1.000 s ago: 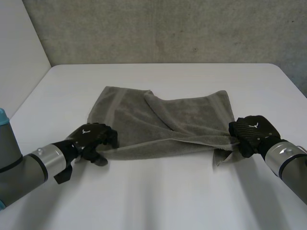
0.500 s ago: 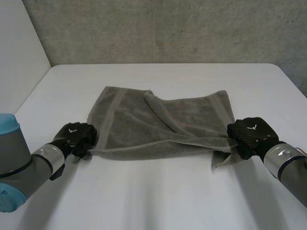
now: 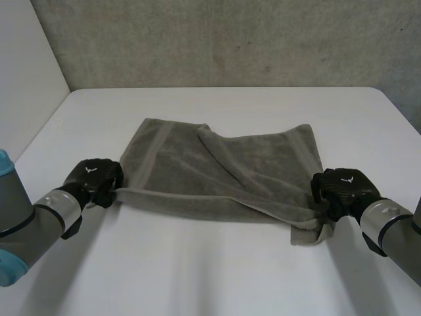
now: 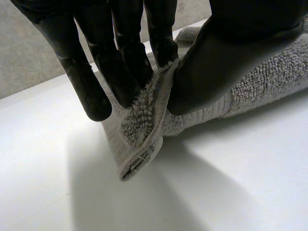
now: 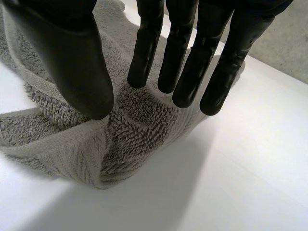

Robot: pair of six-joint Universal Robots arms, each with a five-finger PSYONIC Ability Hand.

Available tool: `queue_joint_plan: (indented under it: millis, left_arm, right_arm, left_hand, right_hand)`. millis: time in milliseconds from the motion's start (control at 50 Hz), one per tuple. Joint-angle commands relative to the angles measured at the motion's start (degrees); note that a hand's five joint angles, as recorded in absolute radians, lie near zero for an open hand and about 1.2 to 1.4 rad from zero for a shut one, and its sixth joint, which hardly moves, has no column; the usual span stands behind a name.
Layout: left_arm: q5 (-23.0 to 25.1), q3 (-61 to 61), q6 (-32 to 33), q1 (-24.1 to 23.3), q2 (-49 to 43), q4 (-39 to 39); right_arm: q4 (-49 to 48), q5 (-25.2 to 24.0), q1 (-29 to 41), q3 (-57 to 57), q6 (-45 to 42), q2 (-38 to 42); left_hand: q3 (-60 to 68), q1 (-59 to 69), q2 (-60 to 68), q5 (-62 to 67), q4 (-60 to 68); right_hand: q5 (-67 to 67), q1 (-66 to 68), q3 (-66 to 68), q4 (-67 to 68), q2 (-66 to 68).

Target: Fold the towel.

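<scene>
towel point(image 3: 197, 164) looks soft, limp (corners hold best): left hand point(image 3: 97, 178) pinches its 9 o'clock corner, right hand point(image 3: 342, 187) is releasing its 4 o'clock corner.

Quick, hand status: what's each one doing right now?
Left hand: shut, pinching the towel at its near left corner.
Right hand: opening, releasing the towel's bunched near right end.

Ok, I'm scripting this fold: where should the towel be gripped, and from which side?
Grip the towel at its two near corners, from the robot's side: that edge faces it. The left hand pinches the left corner, the right hand is releasing the bunched right one.
</scene>
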Motion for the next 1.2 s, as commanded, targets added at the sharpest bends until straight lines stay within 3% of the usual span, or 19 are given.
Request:
queue_joint_plan:
  millis: [20, 140, 220, 520, 620, 700, 780, 840, 880, 940, 1060, 1100, 1200]
  left_arm:
    - [-0.01, -0.02, -0.07, 0.66, 0.28, -0.07]
    - [0.07, -0.28, -0.07, 0.57, 0.28, -0.07]
    - [0.08, -0.37, -0.07, 0.57, 0.28, -0.07]
    - [0.08, -0.28, -0.07, 0.75, 0.28, -0.07]
    - [0.08, -0.11, -0.07, 0.75, 0.28, -0.07]
    - [-0.01, 0.07, -0.16, 0.83, 0.28, -0.24]
    - [0.07, 0.51, -1.12, 1.18, 2.20, -1.03]
    - [0.42, 1.12, -3.39, 1.36, 6.67, -2.26]
    - [0.51, 1.82, -4.89, 1.10, 9.13, -3.05]
    - [0.78, 3.57, -8.49, 0.75, 14.32, -5.15]
    - [2.70, 8.14, -15.26, 0.92, 25.04, -8.85]
    - [3.58, 8.94, -15.97, 1.18, 26.81, -9.55]
    - [5.61, 9.56, -16.33, 1.63, 29.46, -10.96]
  right_arm:
    - [-0.02, -0.01, 0.15, 0.23, 0.99, 0.32]
    - [0.69, 0.08, 0.68, 0.32, 2.66, 0.32]
    - [3.57, -0.01, 0.76, 0.05, 4.07, -0.20]
    - [5.08, 0.34, 2.35, 0.67, 3.54, -0.12]
    - [3.06, 0.52, 2.35, 0.84, 3.37, 1.29]
    - [0.52, 1.66, 1.56, 0.58, 3.37, 1.21]
    - [0.60, 1.66, 1.47, -0.56, 3.19, 0.50]
    - [1.56, 1.84, 1.38, -3.29, 3.10, -4.51]
    - [5.49, 1.22, 1.64, -6.78, 2.23, -11.42]
    - [12.60, 0.70, 1.47, -12.57, -0.75, -15.21]
    - [25.03, -1.59, 1.73, -22.80, -6.30, -17.78]
    - [33.34, -2.38, 1.91, -28.83, -11.37, -18.05]
    - [41.62, -1.69, 2.00, -33.60, -20.77, -16.38]
  left_hand:
    - [3.89, 5.43, 3.91, 5.30, 2.09]
    - [3.89, 5.43, 3.91, 5.30, 2.09]
    - [3.89, 5.43, 3.91, 5.30, 2.09]
    - [3.89, 5.43, 3.91, 5.30, 2.09]
    - [3.89, 5.43, 3.91, 5.30, 2.09]
    - [3.89, 5.43, 3.91, 5.30, 2.09]
    - [3.89, 5.43, 3.91, 5.30, 2.09]
    - [3.89, 5.43, 3.91, 5.30, 2.09]
    - [3.89, 5.43, 3.91, 5.30, 2.09]
    - [3.89, 5.43, 3.91, 5.30, 2.09]
    - [3.89, 5.43, 3.91, 5.30, 2.09]
    - [3.89, 5.43, 3.91, 5.30, 2.09]
    - [3.89, 5.43, 3.91, 5.30, 2.09]
  right_hand:
    - [1.05, 0.65, -0.15, -0.60, -0.59]
    - [-1.98, -2.38, -3.17, -3.63, -3.62]
    - [-13.40, -13.79, -14.59, -15.05, -15.03]
    - [-11.91, -12.30, -13.10, -13.56, -13.54]
    - [2.39, 1.99, 1.20, 0.74, 0.75]
    - [31.22, 30.82, 30.03, 29.57, 29.58]
    - [32.78, 32.38, 31.59, 31.13, 31.14]
    - [32.78, 32.38, 31.59, 31.13, 31.14]
    - [32.78, 32.38, 31.59, 31.13, 31.14]
    - [32.78, 32.38, 31.59, 31.13, 31.14]
    - [32.78, 32.38, 31.59, 31.13, 31.14]
    - [32.78, 32.38, 31.59, 31.13, 31.14]
    - [32.78, 32.38, 31.59, 31.13, 31.14]
